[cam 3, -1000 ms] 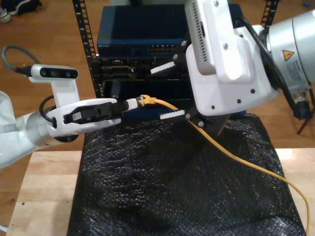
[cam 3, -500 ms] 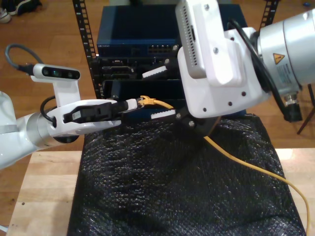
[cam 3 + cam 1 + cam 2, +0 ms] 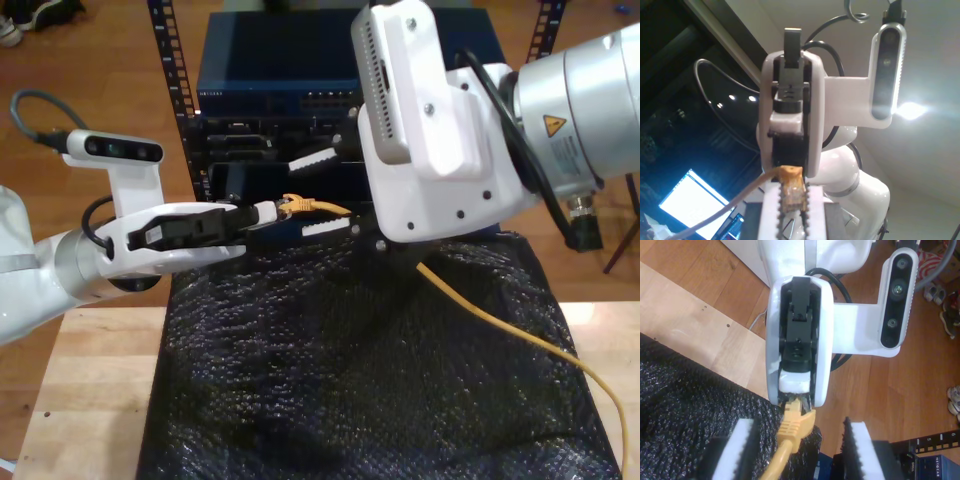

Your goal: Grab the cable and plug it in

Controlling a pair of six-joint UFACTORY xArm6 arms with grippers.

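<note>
Orange-yellow, the cable [image 3: 500,325] trails from the desk's [image 3: 90,380] near corner at the exterior view's right, over the black bubble sheet [image 3: 350,380] and past the sheet's far edge, ending just in front of the blue rack gear [image 3: 270,90]. My first gripper [image 3: 272,210] is clenched on the plug [image 3: 791,192] at the cable's tip. My second gripper [image 3: 322,195] is released, its toothed fingers [image 3: 860,450] spread wide to either side of the cord just behind the boot, not touching it.
</note>
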